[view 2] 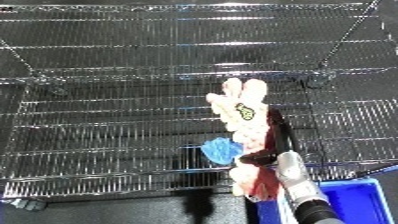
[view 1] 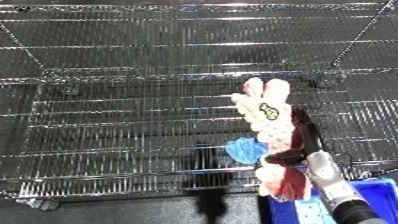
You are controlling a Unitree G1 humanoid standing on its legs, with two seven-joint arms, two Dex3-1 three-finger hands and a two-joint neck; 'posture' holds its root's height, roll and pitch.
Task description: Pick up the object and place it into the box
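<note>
Blue plastic bin [view 2: 355,200] at lower right, contents not visible. Right hand [view 1: 298,145] pinches pale pink plush toy [view 1: 266,112] with blue tag.

Pale plush toy [view 1: 271,135] — upright, blue tag — above blue bin [view 2: 342,200].

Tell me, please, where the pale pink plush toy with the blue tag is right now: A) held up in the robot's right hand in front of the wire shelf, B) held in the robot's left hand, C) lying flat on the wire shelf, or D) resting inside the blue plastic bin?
A: the right hand is curled round the pale pink plush toy, holding it upright in front of the wire shelf, with the blue plastic bin below it.
</note>
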